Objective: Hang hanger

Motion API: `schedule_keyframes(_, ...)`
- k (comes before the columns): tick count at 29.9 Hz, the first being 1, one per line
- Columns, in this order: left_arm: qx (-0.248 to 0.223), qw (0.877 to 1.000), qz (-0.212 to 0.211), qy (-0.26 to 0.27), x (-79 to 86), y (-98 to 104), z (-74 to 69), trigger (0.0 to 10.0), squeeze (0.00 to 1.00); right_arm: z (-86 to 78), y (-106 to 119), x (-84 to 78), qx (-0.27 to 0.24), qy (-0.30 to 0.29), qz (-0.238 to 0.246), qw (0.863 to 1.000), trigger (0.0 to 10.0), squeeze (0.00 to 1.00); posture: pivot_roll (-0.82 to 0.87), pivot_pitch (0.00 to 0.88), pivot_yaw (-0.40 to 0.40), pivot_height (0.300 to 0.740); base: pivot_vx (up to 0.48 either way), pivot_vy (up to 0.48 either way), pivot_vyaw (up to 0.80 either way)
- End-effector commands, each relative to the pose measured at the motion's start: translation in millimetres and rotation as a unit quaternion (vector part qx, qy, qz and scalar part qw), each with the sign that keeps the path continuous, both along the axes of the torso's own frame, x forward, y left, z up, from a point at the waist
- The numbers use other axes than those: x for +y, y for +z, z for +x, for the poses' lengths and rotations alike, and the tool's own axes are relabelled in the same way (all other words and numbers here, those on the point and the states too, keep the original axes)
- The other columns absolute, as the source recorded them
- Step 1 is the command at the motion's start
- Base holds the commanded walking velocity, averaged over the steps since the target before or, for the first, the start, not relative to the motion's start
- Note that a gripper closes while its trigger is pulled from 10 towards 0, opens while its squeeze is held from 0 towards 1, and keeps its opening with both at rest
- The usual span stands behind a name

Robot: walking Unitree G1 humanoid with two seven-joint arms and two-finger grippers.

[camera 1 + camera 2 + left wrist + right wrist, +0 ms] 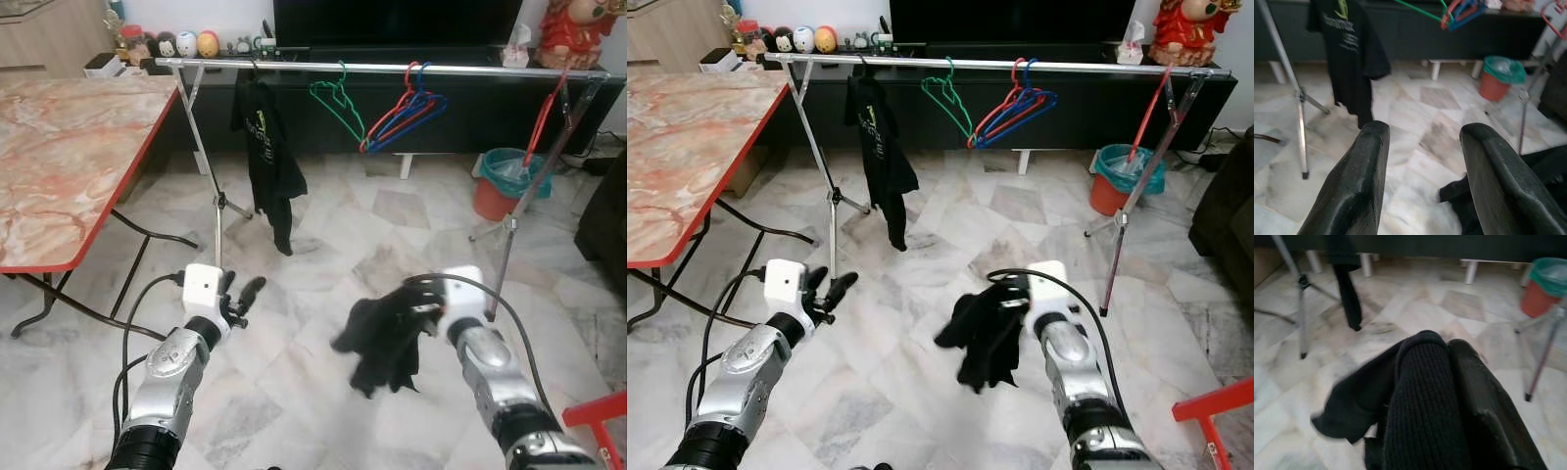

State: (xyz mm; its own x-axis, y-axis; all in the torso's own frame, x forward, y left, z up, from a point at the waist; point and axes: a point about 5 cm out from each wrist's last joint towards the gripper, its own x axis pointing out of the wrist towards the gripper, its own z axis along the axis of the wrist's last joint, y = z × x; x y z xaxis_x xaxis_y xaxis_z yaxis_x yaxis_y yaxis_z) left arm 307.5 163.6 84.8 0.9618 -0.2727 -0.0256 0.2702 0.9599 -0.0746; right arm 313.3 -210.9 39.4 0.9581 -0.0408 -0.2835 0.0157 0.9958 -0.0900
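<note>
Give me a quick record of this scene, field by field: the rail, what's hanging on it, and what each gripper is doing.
rail: silver rail on tripod legs, before a dark TV cabinet
hanging: black shirt, green hanger, red and blue hangers, all on the rail
left gripper: jaws open, empty, held above the floor
right gripper: jaws shut on a black garment, below the rail
bucket: orange bucket by the right tripod
table: marble-look table at the robot's left
</note>
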Motion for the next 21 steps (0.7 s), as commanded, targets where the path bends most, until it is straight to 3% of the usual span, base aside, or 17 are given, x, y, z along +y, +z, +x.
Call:
schedule_keyframes(1,0.009,1.0,-0.008,0.029,4.1,-8.3,-3.5,10.0,0.0,3.0,10.6,-4.9,-0.043,-0.051,0.018,0.998,10.0,0.0,-0.08,0.0,0.044,0.74,0.0,0.0,0.0)
schedule_keyframes(5,0.005,0.997,-0.016,0.078,9.7,-12.1,-4.1,10.0,0.0,-10.2,0.1,-10.2,-0.043,-0.111,0.031,0.992,10.0,0.0,-0.08,0.0,0.045,0.74,0.0,0.0,0.0)
schedule_keyframes(9,-0.002,0.996,-0.024,0.088,10.5,-11.3,-5.1,10.0,0.0,-14.9,-2.6,-10.1,-0.05,-0.119,0.036,0.991,10.0,0.0,-0.09,0.0,0.045,0.74,0.0,0.0,0.0)
schedule_keyframes(13,-0.014,0.995,-0.027,0.094,11.5,-9.1,-4.1,10.0,0.0,-11.5,6.7,-9.8,-0.083,-0.122,0.052,0.988,10.0,0.0,-0.09,0.0,0.042,0.74,0.063,0.0,0.0)
schedule_keyframes(21,-0.018,0.996,-0.027,0.087,5.7,-7.2,-1.7,10.0,0.0,-3.8,13.9,-5.5,-0.091,-0.118,0.046,0.988,10.0,0.0,-0.08,0.0,0.038,0.74,0.366,0.0,0.0)
